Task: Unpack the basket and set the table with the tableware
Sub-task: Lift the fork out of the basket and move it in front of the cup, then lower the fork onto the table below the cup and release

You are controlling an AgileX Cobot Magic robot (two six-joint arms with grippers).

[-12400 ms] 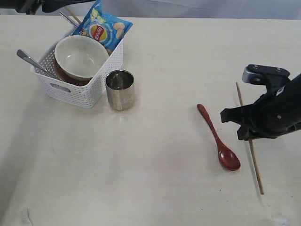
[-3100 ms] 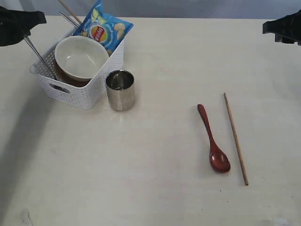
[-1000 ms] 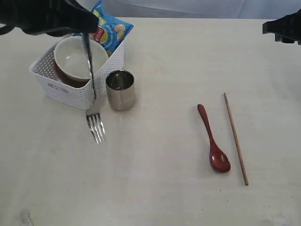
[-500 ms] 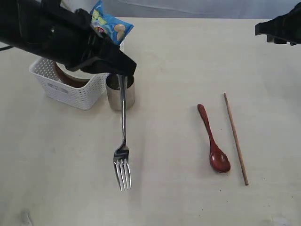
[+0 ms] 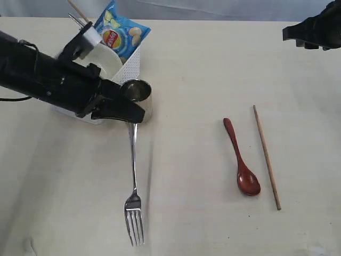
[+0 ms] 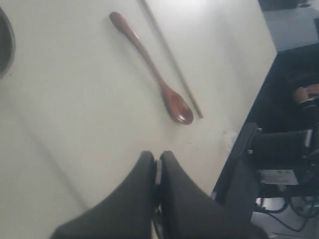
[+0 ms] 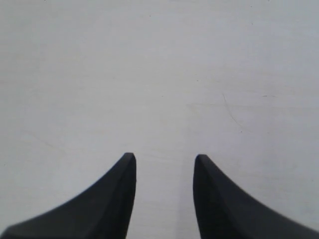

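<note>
The left gripper [image 5: 131, 115] pinches the handle end of the steel fork [image 5: 134, 202] between closed fingers. The fork hangs with its tines toward the near edge of the table [image 5: 202, 69], just in front of the steel cup [image 5: 140, 92] and the white basket [image 5: 129, 65] at the far left corner. The right gripper [image 7: 164, 162], fingers spread and holding nothing, hovers near the far right corner, while the red wooden spoon [image 5: 242, 160] and one chopstick [image 5: 266, 157] lie side by side toward the right edge.

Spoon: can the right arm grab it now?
Probably yes. The right gripper is open and empty, and the spoon lies flat on bare table on that arm's side. Only the chopstick lies close beside it, not touching, so nothing blocks the way.
</note>
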